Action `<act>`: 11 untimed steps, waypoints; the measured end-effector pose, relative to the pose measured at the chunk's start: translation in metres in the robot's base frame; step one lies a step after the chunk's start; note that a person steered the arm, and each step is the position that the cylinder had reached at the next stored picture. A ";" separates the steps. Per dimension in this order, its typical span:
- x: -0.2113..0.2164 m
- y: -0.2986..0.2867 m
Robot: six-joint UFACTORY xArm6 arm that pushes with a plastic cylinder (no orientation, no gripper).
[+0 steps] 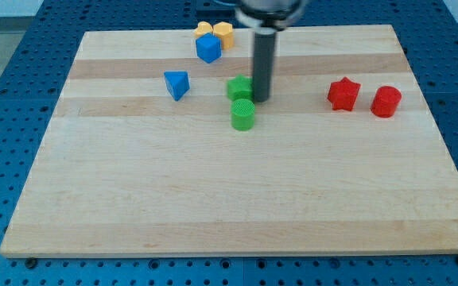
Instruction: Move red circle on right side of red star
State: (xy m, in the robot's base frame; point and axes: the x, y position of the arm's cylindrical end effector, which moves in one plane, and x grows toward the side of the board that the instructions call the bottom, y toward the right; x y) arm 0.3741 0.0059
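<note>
Wooden tabletop [213, 206]: near part bare. Mid-board, green cylinder block [243, 114] sits below green star block [239, 87]; my tip [261, 99] rests against that star's right face. No gripper fitted, so nothing held. Red circle block [386, 102] already lies just right of red star block [343, 94], suggesting the placement is met. Farther: blue triangular block [177, 84], blue cube block [208, 48], two yellow blocks [217, 32].

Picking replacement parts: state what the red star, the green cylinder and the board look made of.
Red star: likely plastic, matte, uniform colour.
Green cylinder: probably plastic too, with faint ridges, perhaps 3D-printed.
Board: light wood, visible grain and joined strips, satin finish.
</note>
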 end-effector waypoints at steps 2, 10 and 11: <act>-0.014 0.011; 0.074 0.183; 0.077 0.238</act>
